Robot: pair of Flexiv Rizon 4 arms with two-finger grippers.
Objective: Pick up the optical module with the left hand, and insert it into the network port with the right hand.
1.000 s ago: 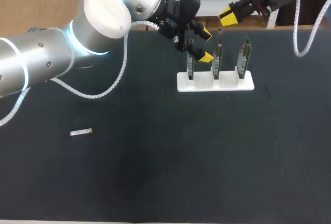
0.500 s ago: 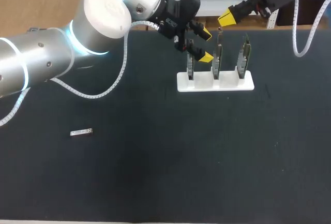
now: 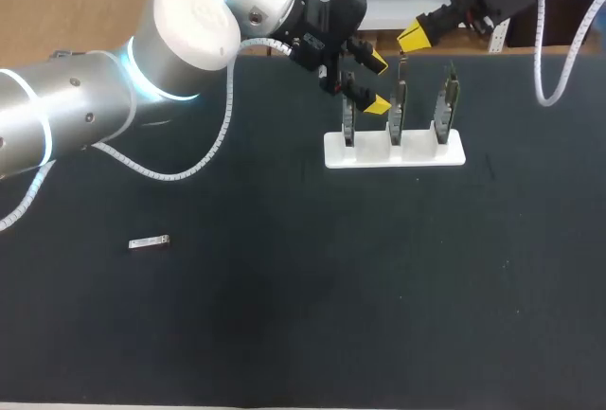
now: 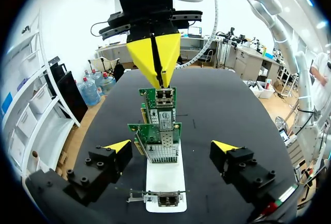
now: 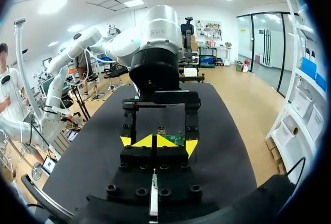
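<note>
Small module (image 3: 150, 241) lay flat on table (image 3: 284, 334), far left, well apart from both pincers. Left pincer (image 3: 378, 83) open, fingers spread, over left end of white stand (image 3: 417, 156). Three cards (image 3: 399, 112) upright in stand. Right pincer (image 3: 414, 36) closed, yellow tips pressed together, near card tops.

We see the optical module (image 3: 150, 241) only as a tiny sliver, its details unreadable — our left arm (image 3: 85, 116) is cut off by the edge.
</note>
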